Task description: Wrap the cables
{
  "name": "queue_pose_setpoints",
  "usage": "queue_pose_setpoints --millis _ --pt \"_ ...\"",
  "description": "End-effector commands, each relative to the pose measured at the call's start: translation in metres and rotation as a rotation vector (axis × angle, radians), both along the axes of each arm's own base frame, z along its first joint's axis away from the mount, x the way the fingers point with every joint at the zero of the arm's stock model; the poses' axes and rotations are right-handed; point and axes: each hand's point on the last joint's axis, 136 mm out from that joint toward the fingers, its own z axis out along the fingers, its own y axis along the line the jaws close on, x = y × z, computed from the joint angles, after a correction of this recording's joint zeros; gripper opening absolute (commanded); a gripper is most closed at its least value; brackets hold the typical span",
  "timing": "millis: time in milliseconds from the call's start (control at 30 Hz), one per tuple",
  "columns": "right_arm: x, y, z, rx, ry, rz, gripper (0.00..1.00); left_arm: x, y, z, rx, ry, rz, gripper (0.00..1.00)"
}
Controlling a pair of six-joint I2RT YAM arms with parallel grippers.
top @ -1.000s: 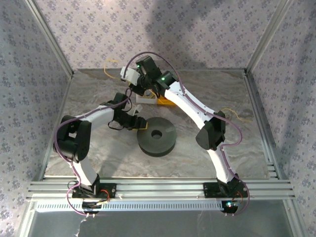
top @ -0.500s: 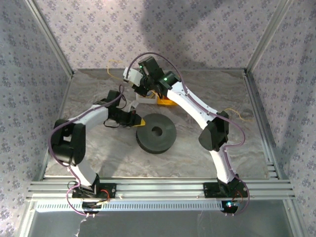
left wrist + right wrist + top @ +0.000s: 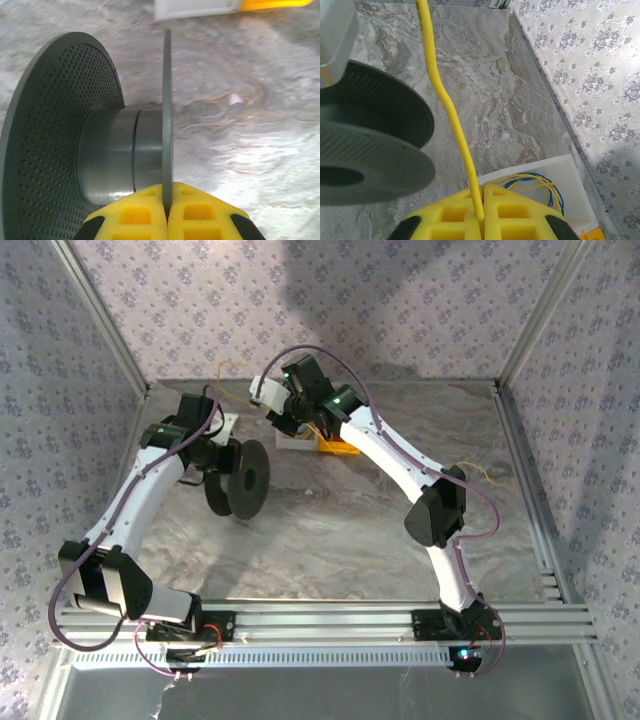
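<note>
Marbled bench (image 3: 400, 530) beneath two arms: left gripper (image 3: 167, 202) clamps the dark grey spool (image 3: 240, 478) upright by one flange (image 3: 167, 100), right gripper (image 3: 482, 207) pinches the yellow cable (image 3: 449, 112) nearby, which likely must next be laid onto the hub (image 3: 107, 155).

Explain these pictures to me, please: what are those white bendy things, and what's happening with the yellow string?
Those are two robot arms mounted on a metal rail along the edge of a marble-patterned table. One picture looks down from above; the other two come from small cameras on each wrist. The left arm has its yellow jaws shut on the rim of a dark grey spool, holding it on edge. The right arm has its jaws shut on a thin yellow cord. Nearby lies a white tray with more thin wires.
</note>
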Motion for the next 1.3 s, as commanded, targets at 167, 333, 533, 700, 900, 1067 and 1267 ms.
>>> queue_pose_setpoints --millis 167,333,533,700,900,1067,1267 --pt "-0.014 0.002 0.018 0.036 0.002 0.025 0.0 0.016 0.029 -0.012 0.171 -0.013 0.111 0.0" --pt "-0.014 0.001 0.014 0.029 0.013 0.027 0.0 0.026 0.027 -0.014 0.163 -0.023 0.122 0.0" --pt "-0.016 0.003 0.007 0.026 0.036 0.041 0.0 0.032 0.03 -0.011 0.16 -0.028 0.131 0.07" --pt "-0.02 0.004 0.0 0.02 0.069 0.056 0.0 0.035 0.031 0.006 0.17 -0.053 0.113 0.21" --pt "-0.03 -0.001 -0.024 0.001 0.153 0.095 0.0 0.034 0.045 0.061 0.215 -0.13 0.107 0.43" --pt "-0.047 -0.003 -0.048 -0.028 0.233 0.146 0.0 0.019 0.072 0.102 0.225 -0.18 0.156 0.58" --pt "-0.084 0.001 -0.076 -0.104 0.344 0.249 0.0 -0.002 0.116 0.1 0.178 -0.167 0.273 0.75"
